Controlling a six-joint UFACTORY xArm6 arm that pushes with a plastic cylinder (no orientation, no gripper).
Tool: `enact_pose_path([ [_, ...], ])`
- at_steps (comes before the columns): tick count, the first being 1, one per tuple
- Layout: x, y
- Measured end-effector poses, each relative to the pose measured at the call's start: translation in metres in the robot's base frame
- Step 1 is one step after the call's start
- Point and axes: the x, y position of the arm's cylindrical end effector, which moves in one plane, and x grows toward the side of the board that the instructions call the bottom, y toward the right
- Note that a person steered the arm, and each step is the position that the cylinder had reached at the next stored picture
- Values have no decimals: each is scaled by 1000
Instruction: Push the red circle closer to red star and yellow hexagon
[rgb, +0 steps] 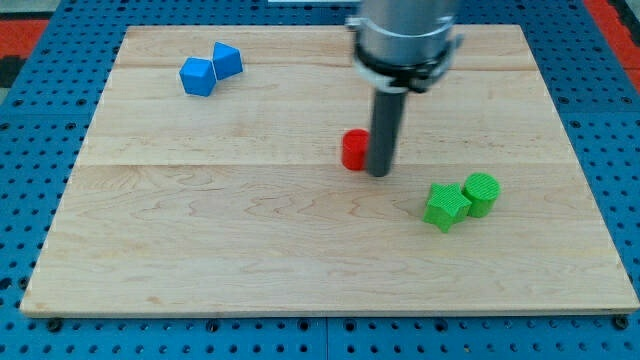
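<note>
A red circle block (353, 150) sits near the middle of the wooden board (200, 250). My tip (379, 173) stands right beside it, on its right side, touching or almost touching it. The rod and arm above it hide part of the board at the view's top centre. No red star and no yellow hexagon show in this view.
Two blue blocks (198, 76) (227, 60) touch each other at the view's top left. A green star-like block (445, 206) and a green cylinder (481, 194) sit together at the right, below and right of my tip. Blue pegboard surrounds the board.
</note>
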Motion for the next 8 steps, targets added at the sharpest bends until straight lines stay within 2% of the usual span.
enact_pose_path([
  [1,-19,-37],
  [2,-78,19],
  [3,-103,32],
  [4,-67,51],
  [5,-92,89],
  [6,-128,76],
  [7,-111,88],
  [8,-78,41],
])
